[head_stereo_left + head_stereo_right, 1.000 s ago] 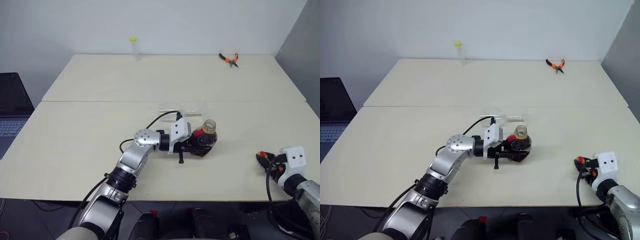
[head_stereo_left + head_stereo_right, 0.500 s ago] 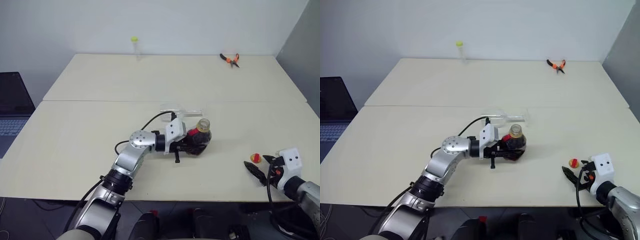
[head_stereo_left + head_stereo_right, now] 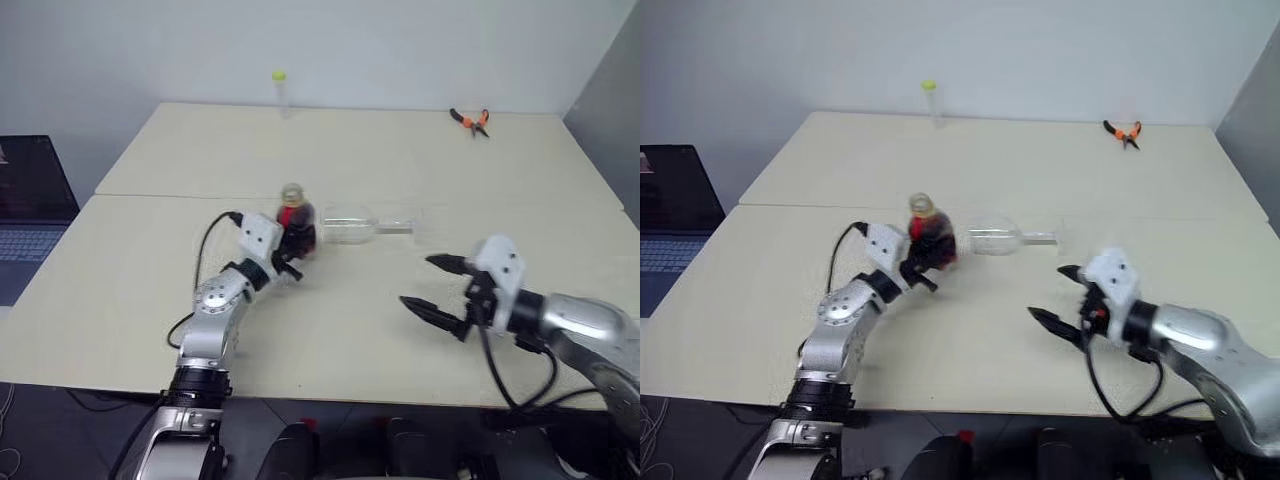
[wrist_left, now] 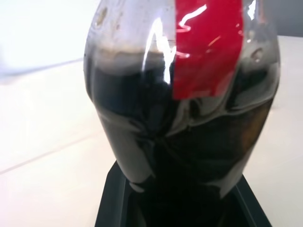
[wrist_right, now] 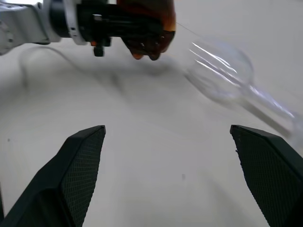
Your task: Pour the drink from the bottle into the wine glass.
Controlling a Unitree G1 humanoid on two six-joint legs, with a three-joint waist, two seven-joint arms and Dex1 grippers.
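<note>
- Left gripper (image 3: 283,252) clamps the uncapped bottle (image 3: 294,220) upright, keeping the drink (image 4: 189,137) in.
- Right gripper (image 3: 432,288) gapes empty, aimed toward the wine glass (image 3: 350,225) lying on its side.

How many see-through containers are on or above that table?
3. The bottle is in the air near the middle, gripped by the left gripper; the wine glass lies on its side beside it; a slim tube stands at the far edge.

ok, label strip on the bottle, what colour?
Red, on the bottle neck; the left wrist view shows it best.
</note>
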